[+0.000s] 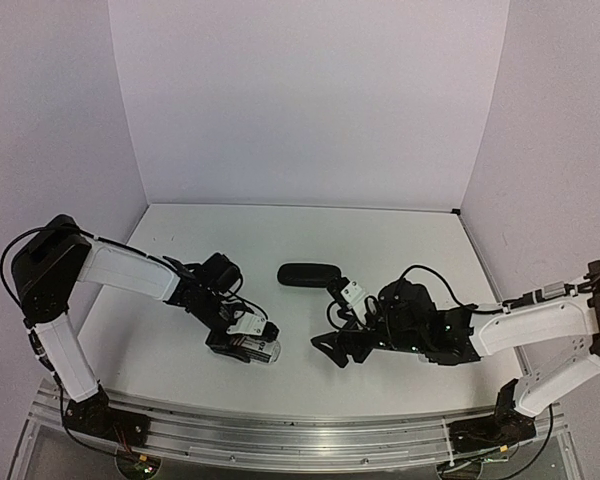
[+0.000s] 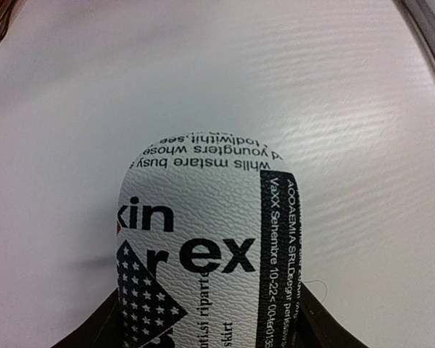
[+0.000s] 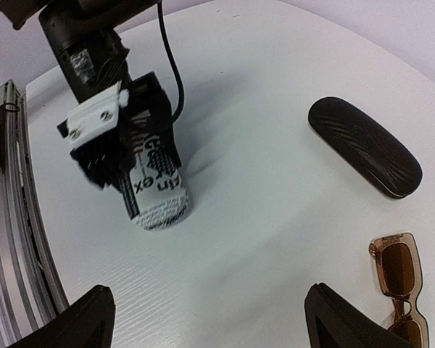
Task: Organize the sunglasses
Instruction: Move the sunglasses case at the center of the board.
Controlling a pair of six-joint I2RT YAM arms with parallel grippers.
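Note:
My left gripper [image 1: 248,342] is shut on the white printed glasses case [image 1: 263,349], which lies on the table; in the left wrist view the case [image 2: 203,246] fills the gap between the dark fingers [image 2: 320,322]. My right gripper [image 3: 210,312] is open and empty over bare table, to the right of that case [image 3: 156,192]. The brown-framed sunglasses [image 3: 400,279] lie at the lower right of the right wrist view, beside the right finger. In the top view the right arm hides them. The white-framed sunglasses are out of view.
A black oval glasses case [image 1: 309,273] lies closed at mid-table, also seen in the right wrist view [image 3: 364,145]. The table's metal rail [image 3: 11,217] runs along the near edge. Walls close the table on three sides.

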